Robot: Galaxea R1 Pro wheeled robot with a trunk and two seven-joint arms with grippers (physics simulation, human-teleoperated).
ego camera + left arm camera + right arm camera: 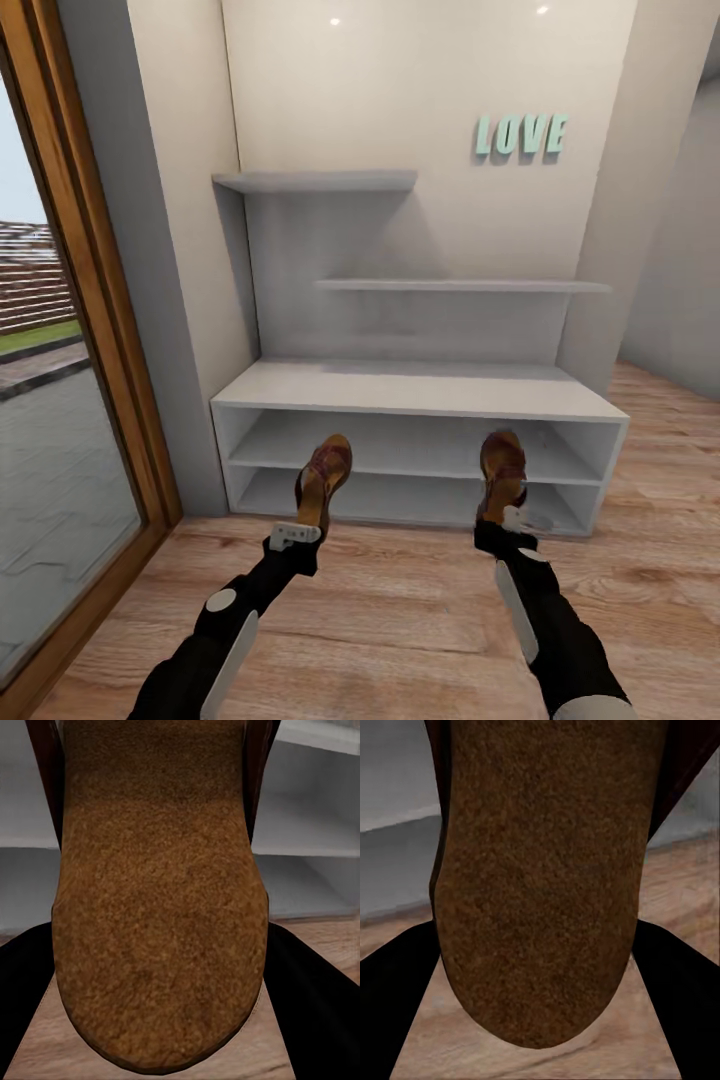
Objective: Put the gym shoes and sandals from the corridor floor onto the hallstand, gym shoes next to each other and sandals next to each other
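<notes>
In front of the hallstand, the robot holds one sandal in each gripper, both arms stretched toward the lower bays; the left gripper pinches the heel of the left sandal, which points toes-forward toward the left half of the unit, level with its two open shelves; the right gripper pinches the heel of the right sandal, held the same way before the right half; both sandals hang above the corridor floor, just short of the unit's front edge, well apart from each other; in the left wrist view the tan insole of the left sandal runs out between the dark fingers, with white shelves beyond; in the right wrist view the right sandal likewise sits between the fingers, wood planks below it; the bench top and the two stepped wall shelves stand against a cream wall bearing mint LOVE letters; a wood-framed glass door flanks the left side.
</notes>
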